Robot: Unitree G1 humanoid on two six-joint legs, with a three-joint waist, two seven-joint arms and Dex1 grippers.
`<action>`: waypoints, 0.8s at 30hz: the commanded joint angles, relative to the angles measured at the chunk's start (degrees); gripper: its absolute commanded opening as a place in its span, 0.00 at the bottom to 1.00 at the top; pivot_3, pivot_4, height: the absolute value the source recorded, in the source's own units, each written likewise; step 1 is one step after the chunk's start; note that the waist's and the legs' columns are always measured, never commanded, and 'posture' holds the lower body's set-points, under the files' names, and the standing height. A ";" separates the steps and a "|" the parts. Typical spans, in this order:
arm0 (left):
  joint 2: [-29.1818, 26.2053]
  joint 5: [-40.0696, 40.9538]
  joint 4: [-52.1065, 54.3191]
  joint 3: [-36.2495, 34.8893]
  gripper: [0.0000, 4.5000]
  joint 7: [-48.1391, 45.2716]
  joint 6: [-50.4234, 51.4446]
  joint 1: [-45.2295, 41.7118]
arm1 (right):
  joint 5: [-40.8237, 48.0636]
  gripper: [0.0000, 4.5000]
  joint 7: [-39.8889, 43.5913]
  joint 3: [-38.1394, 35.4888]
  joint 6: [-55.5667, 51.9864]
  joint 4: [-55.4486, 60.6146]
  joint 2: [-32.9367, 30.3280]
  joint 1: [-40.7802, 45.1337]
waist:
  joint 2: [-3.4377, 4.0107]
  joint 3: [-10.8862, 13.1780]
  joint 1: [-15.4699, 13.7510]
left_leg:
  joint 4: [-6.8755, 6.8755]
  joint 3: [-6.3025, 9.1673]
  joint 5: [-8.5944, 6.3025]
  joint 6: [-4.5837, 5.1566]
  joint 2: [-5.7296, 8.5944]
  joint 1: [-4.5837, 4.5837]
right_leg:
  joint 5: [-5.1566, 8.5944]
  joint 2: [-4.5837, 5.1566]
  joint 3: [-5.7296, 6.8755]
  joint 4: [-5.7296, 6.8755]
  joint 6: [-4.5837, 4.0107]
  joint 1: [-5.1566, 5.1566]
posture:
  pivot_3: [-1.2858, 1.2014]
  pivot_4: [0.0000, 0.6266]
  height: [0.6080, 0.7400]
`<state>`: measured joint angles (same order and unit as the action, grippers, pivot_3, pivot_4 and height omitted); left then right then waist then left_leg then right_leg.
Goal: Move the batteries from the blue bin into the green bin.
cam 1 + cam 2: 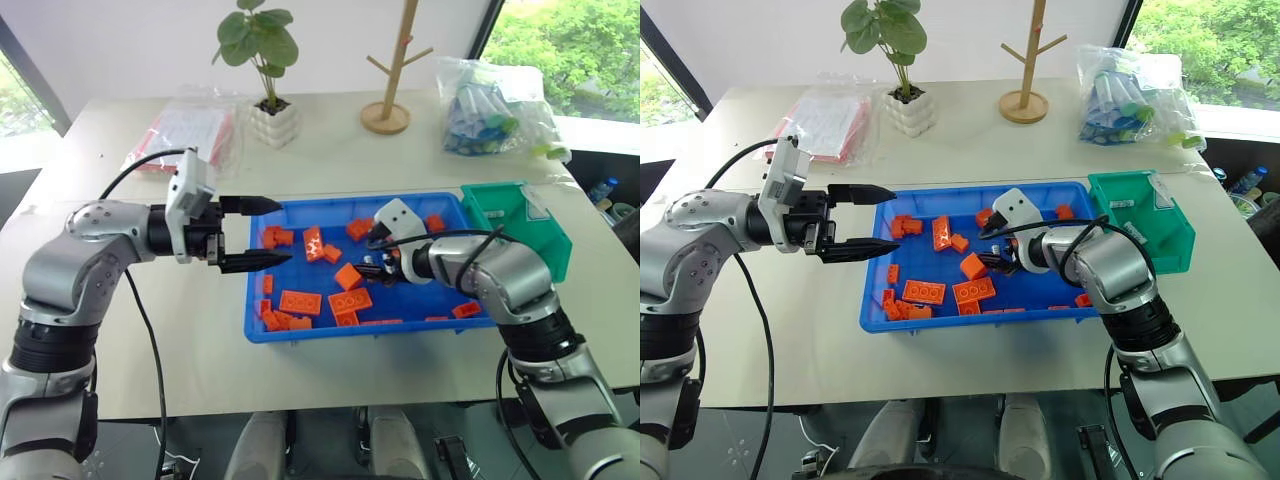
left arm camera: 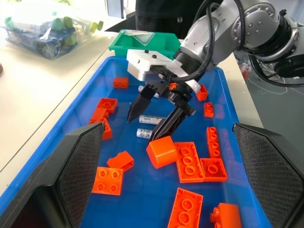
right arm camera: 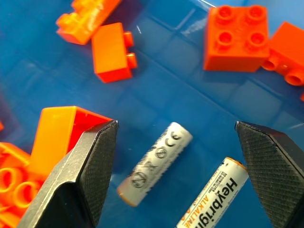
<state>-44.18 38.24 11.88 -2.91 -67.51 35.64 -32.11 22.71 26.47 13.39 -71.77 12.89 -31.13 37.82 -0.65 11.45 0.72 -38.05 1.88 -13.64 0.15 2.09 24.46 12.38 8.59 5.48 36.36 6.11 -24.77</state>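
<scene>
Daylit windows edge a pale matte counter (image 1: 330,160). Left gripper (image 1: 262,232) hovers spread at the rim of the glossy blue bin (image 1: 262,330). Inside, among studded orange bricks (image 1: 300,301), two cylindrical batteries (image 3: 156,163) lie between the spread right gripper (image 2: 151,121) fingers (one reads "Heybrig... ALKALINE"). Green bin (image 1: 545,240) stands farthest right.

The glossy plastic blue bin (image 3: 190,102) mirrors light around smooth orange plastic bricks (image 3: 236,36) and two batteries (image 3: 155,163) in satiny printed wrap, between matt black, cross-hatched fingers (image 3: 273,171) of the right claw (image 2: 153,120).
</scene>
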 commanded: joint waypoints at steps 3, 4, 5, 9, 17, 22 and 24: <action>-0.24 0.49 0.68 -0.74 1.00 -0.16 -0.35 -1.24 | 0.48 0.89 0.85 -1.07 -1.30 3.43 -0.37 -0.29 | 0.00 0.00 0.00 | 0.00 0.01 0.00 0.00 0.00 0.00 | 0.00 0.00 0.00 0.00 0.00 0.00 | 0.52 0.24 0.64; -0.16 0.45 0.64 -0.71 1.00 -0.11 -0.39 -1.30 | 0.61 0.77 0.97 -1.20 -1.70 3.64 -0.42 -0.41 | 0.00 0.00 -0.01 | 0.00 0.01 0.00 0.00 0.00 0.00 | 0.00 0.00 0.00 0.00 0.00 0.00 | 0.52 0.24 0.64; -0.07 0.42 0.62 -0.66 1.00 -0.07 -0.45 -1.34 | 0.75 0.70 1.12 -1.33 -2.10 3.80 -0.50 -0.54 | 0.00 0.00 -0.01 | 0.00 0.01 0.00 0.00 0.00 0.00 | 0.00 0.00 0.00 0.00 0.00 0.00 | 0.52 0.24 0.64; 0.06 0.42 0.75 -0.60 1.00 0.02 -0.51 -1.25 | 0.72 0.24 1.31 -1.65 -2.98 3.94 -0.48 -1.10 | 0.00 0.00 -0.01 | 0.00 0.01 0.00 0.00 0.00 0.00 | 0.00 0.00 0.00 0.00 0.00 0.00 | 0.52 0.24 0.64; 0.06 0.22 0.37 -0.50 1.00 -0.28 -0.80 -1.50 | 1.00 0.02 0.61 -3.43 -4.39 3.06 0.39 -0.48 | 0.00 0.00 -0.05 | 0.00 0.01 0.00 0.00 0.00 0.00 | 0.00 0.00 0.00 0.00 0.00 0.01 | 0.52 0.24 0.64; 0.07 0.09 0.06 -0.14 1.00 -0.95 -1.01 -1.48 | 3.30 0.02 1.23 -12.11 -9.93 2.75 -0.96 6.27 | 0.00 0.00 -0.06 | -0.01 0.01 0.00 0.00 0.00 0.01 | -0.01 0.01 0.00 0.00 0.00 0.00 | 0.52 0.24 0.64; 0.16 -0.06 -0.09 0.10 1.00 -1.22 -1.14 -1.55 | 3.32 0.02 1.97 -15.70 -10.34 1.28 -4.41 8.90 | 0.00 0.00 -0.06 | -0.02 0.01 0.00 0.00 0.00 0.00 | -0.01 0.01 0.00 0.00 0.00 0.00 | 0.52 0.24 0.64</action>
<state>-44.01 38.08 11.36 -2.66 -68.32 35.50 -32.41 25.61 27.74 2.42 -81.77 14.17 -32.77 44.22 -0.65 11.45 0.66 -38.07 1.89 -13.64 0.15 2.09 24.46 12.38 8.60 5.48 36.35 6.11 -24.77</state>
